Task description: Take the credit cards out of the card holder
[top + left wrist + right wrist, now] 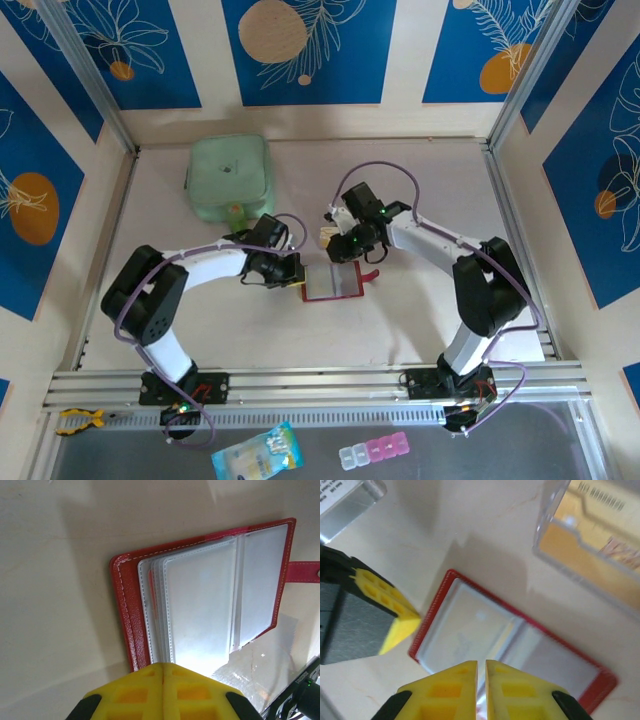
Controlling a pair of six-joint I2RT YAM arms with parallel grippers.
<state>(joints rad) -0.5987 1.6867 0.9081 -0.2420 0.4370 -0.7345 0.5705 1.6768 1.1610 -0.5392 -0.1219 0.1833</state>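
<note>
card holder [333,283] lies open, long axis left-right; left gripper [163,672], pressed together, touches its left edge; right gripper [481,664], slightly open, hovers over its far edge.

Overhead, wrist close-ups on card holder [332,283]

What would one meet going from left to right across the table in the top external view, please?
Mint-green square fabric pouch → left arm's yellow-tipped hand → dark red leather-like card holder lying open → its red snap tab.
</note>
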